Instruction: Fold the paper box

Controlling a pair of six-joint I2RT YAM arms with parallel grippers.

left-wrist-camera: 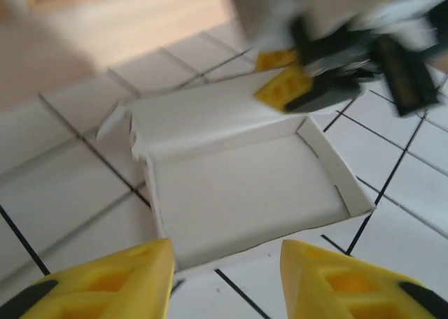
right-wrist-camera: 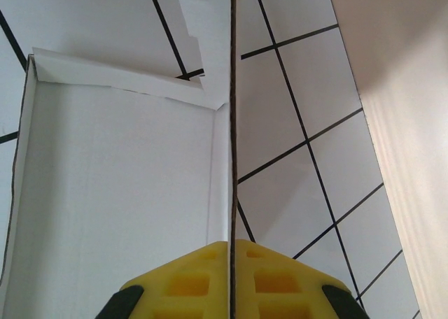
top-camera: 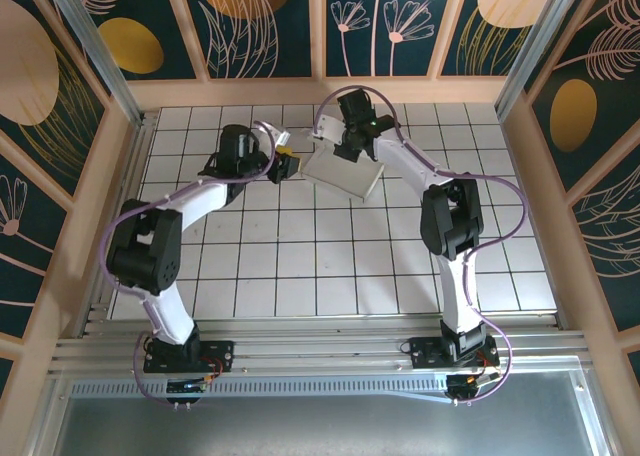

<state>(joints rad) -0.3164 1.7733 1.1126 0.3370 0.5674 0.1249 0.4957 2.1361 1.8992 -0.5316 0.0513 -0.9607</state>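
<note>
Right fingers pinch a wall of the white paper box; left fingers stand apart, empty.

Inventory, all positions referenced to the paper box.

1. Paper box: one, white cardboard.
2. Desk: one, white-tiled, under the paper box.
3. Arms: two, both mine. My left arm lies left of the paper box; my right arm lies right of it.
4. Grippers: two. My left gripper sits just beside the paper box's left edge; my right gripper sits at its far edge.
5. Fingers: two yellow ones per gripper, four in total.
6. Cables: one lilac cable per arm, two in total.
7. Arm bases: two, black, well apart from the paper box on its near side.
</note>
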